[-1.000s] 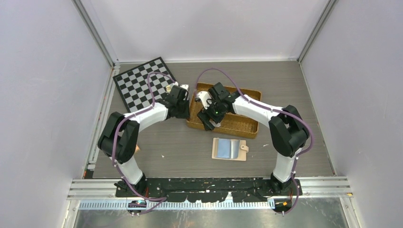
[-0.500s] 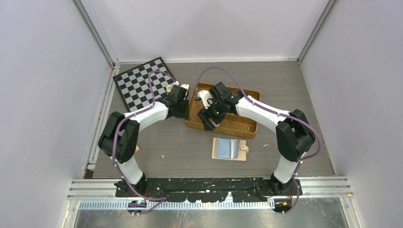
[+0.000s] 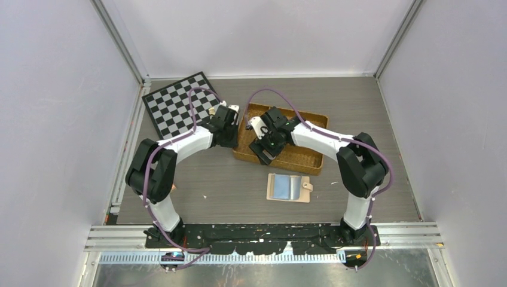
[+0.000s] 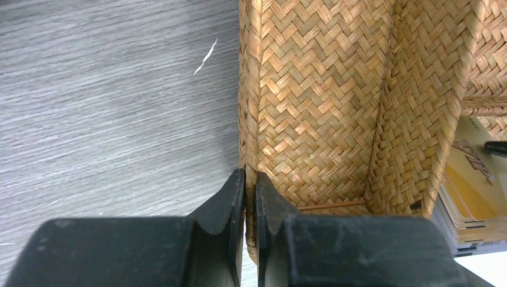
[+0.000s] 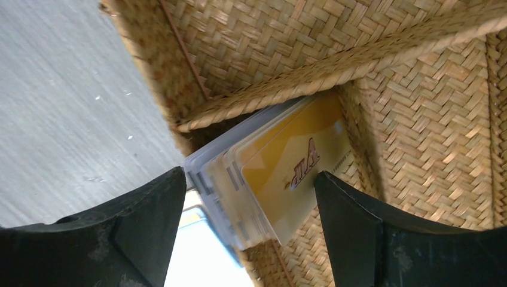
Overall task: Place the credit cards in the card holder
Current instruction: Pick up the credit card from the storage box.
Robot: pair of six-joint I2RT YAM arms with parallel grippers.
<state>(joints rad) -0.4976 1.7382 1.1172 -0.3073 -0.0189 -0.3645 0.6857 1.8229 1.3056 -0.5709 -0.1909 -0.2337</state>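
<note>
A stack of credit cards (image 5: 281, 164), the top one orange-yellow with "VIP" print, leans in a compartment at the left end of the wicker tray (image 5: 418, 137). My right gripper (image 5: 250, 179) is open, one finger on each side of the stack, and does not touch it. The stack also shows in the left wrist view (image 4: 472, 185). My left gripper (image 4: 251, 185) is shut on the tray's left wall (image 4: 250, 119). The peach card holder (image 3: 288, 188) lies open on the table in front of the tray, its inside bluish. In the top view the left gripper (image 3: 234, 128) and right gripper (image 3: 263, 149) are at the tray's left end.
A checkered chessboard (image 3: 179, 104) lies at the back left, close behind the left arm. The wicker tray (image 3: 308, 158) sits mid-table, with woven dividers inside. Purple cables loop above both arms.
The right arm's elbow swung outward and then back, and its gripper stayed over the tray's left end. The left arm has not moved.
</note>
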